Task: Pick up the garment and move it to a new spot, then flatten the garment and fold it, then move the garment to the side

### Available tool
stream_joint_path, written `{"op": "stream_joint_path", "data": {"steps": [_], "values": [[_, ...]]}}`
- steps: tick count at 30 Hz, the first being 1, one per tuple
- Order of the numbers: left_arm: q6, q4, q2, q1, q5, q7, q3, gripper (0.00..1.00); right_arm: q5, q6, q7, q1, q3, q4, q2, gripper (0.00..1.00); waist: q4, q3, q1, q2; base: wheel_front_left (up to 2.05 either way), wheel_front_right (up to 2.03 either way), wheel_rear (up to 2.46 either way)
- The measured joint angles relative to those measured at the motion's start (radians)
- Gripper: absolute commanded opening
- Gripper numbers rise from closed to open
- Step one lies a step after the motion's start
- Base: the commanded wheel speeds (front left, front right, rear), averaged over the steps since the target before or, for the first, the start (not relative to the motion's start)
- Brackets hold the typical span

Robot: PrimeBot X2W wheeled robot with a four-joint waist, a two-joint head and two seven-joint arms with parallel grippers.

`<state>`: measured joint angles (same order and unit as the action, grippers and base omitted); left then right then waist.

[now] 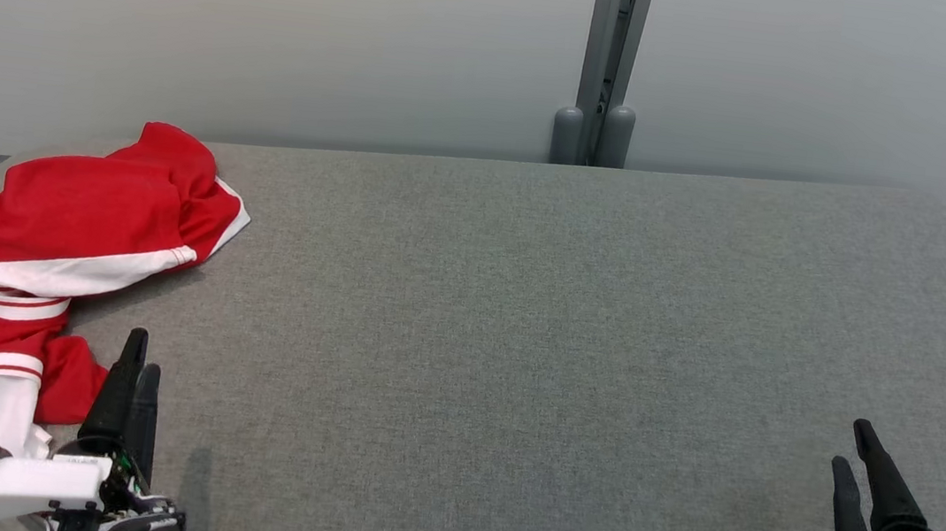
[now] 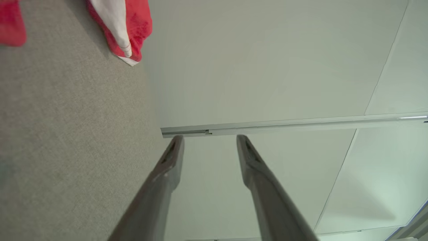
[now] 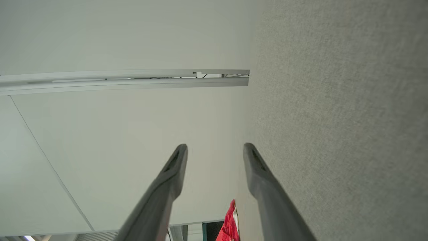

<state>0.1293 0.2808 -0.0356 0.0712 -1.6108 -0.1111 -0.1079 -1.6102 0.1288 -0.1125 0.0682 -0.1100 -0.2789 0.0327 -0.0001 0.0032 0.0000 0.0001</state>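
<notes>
The garment (image 1: 56, 254), a red piece with white bands, lies bunched and rumpled at the left end of the grey counter (image 1: 517, 351), running from near the far edge down along the left side towards the robot. No part of it is spread flat and no tidy fold shows, so I judge the task to be at its very start: the pick-up, the move to a new spot, the flattening, the folding and the last shift to the side all seem left to do. The left tool (image 1: 143, 353) is held up above the near edge, just beside the lower red part of the garment; it is clear of the cloth. Its two dark fingers stand well apart with nothing between them, as the left wrist view makes plain. The right tool (image 1: 851, 444) hovers at the near right corner, well apart from the garment, its fingers spread likewise and holding nothing. The broad middle of the counter lies bare, which looks a fair place to carry the cloth to, and the left tool seems the better placed to take the first hold
</notes>
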Motion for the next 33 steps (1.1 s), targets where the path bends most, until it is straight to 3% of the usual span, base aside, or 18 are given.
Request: {"op": "stream_joint_path", "data": {"steps": [9, 16, 22, 33], "values": [[0.000, -0.011, 0.002, -0.009, 0.001, 0.042, 0.034, 1.00, 0.004, -0.002, 0.040, -0.016, 0.023, 0.020, -0.001, 1.00, -0.003, 0.000, 0.0000, 0.0000, 0.00, 0.00, 0.00], [0.000, -0.021, 0.000, -0.012, 0.049, 0.073, 0.059, 1.00, 0.077, -0.002, 0.072, -0.025, 0.035, 0.046, 0.000, 1.00, -0.005, -0.001, 0.0000, 0.0000, 0.00, 0.00, 0.00], [-0.009, -0.026, -0.001, -0.023, 0.137, 0.099, 0.079, 1.00, 0.210, -0.002, 0.097, -0.035, 0.047, 0.073, 0.001, 1.00, -0.007, -0.003, 0.0000, 0.0000, 0.00, 0.00, 0.00], [-0.069, -0.027, -0.025, -0.024, 0.391, 0.142, 0.125, 1.00, 0.515, -0.002, 0.140, -0.037, 0.060, 0.112, 0.006, 1.00, -0.008, -0.007, 0.0000, 0.0000, 0.00, 0.00, 0.00]]}}
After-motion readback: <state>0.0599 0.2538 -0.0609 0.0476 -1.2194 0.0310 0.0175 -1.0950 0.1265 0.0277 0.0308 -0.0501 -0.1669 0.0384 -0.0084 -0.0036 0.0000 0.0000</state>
